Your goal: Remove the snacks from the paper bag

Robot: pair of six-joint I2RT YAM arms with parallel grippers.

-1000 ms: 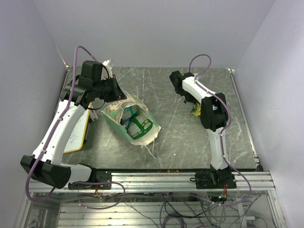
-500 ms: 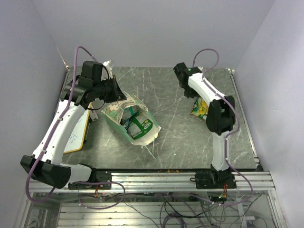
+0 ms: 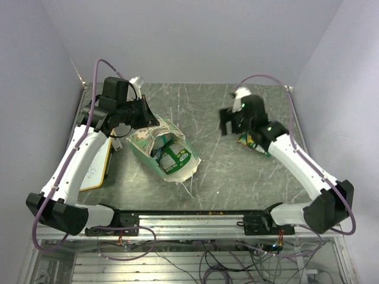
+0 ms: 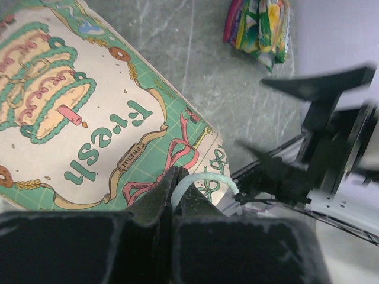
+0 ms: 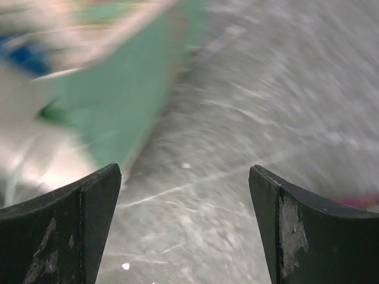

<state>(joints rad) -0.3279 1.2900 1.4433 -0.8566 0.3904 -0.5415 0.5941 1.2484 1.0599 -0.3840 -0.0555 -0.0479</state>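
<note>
1. Top view: the paper bag (image 3: 141,151) lies on its side on the desk (image 3: 219,174), with its mouth turned toward the near edge. Snacks (image 3: 173,157) show inside it against the cream lining.
2. Top view: my left fingers (image 3: 147,113) sit at the bag's far left corner, drawn together. My right fingers (image 3: 228,121) are blurred and hang over the desk well to the right of the bag; from here I cannot tell how wide they stand. Loose snacks (image 3: 251,141) lie on the desk right of the bag, just beside those fingers. A yellow-framed whiteboard (image 3: 95,170) lies left of the bag.
3. Left wrist view: my left fingers (image 4: 172,198) are pinched fully closed on the bag's white string handle (image 4: 204,177), and its loop pokes out past their tips. The bag's printed side (image 4: 89,112), with its cake picture, fills the upper left. The loose snacks (image 4: 258,26) lie on the desk beyond the bag's corner.
4. Right wrist view: everything is smeared. My right fingers stand spread wide with nothing between them. The bag's green (image 5: 118,89) is at upper left, and grey desk (image 5: 254,100) lies below.
</note>
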